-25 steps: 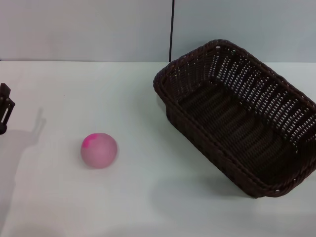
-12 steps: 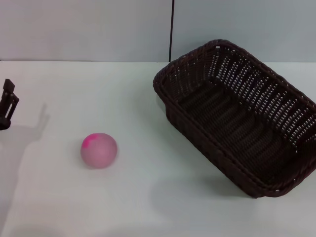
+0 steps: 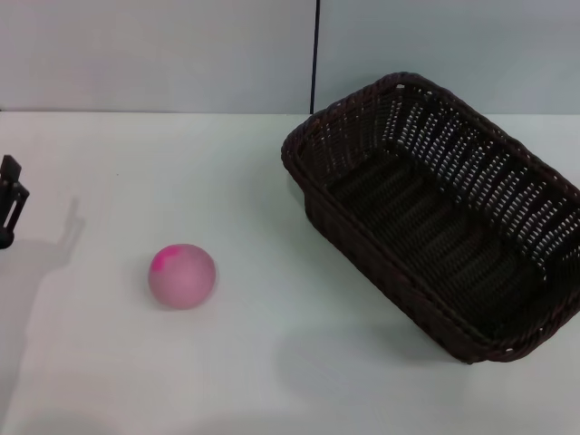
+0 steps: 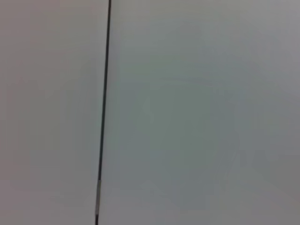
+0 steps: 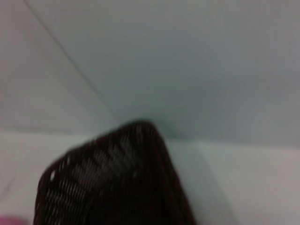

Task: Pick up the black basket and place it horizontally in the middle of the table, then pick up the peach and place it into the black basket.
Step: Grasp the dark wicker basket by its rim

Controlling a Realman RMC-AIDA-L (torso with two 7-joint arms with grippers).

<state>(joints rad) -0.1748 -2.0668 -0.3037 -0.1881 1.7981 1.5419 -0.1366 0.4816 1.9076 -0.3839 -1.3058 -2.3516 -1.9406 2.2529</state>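
The black basket (image 3: 439, 213) is a large dark woven basket that sits askew on the right half of the white table (image 3: 272, 362), its long side running diagonally. It also shows in the right wrist view (image 5: 117, 183). The peach (image 3: 182, 275) is a pale-pink ball with a magenta blotch, and it rests on the table to the left of the middle, apart from the basket. Part of my left gripper (image 3: 11, 210) shows at the far left edge, above the table and away from both. My right gripper is out of view.
A pale wall with a dark vertical seam (image 3: 314, 54) stands behind the table. The left gripper casts a shadow (image 3: 45, 249) on the table beside the peach.
The left gripper at the left edge is about where it was. The basket and the peach have not moved.
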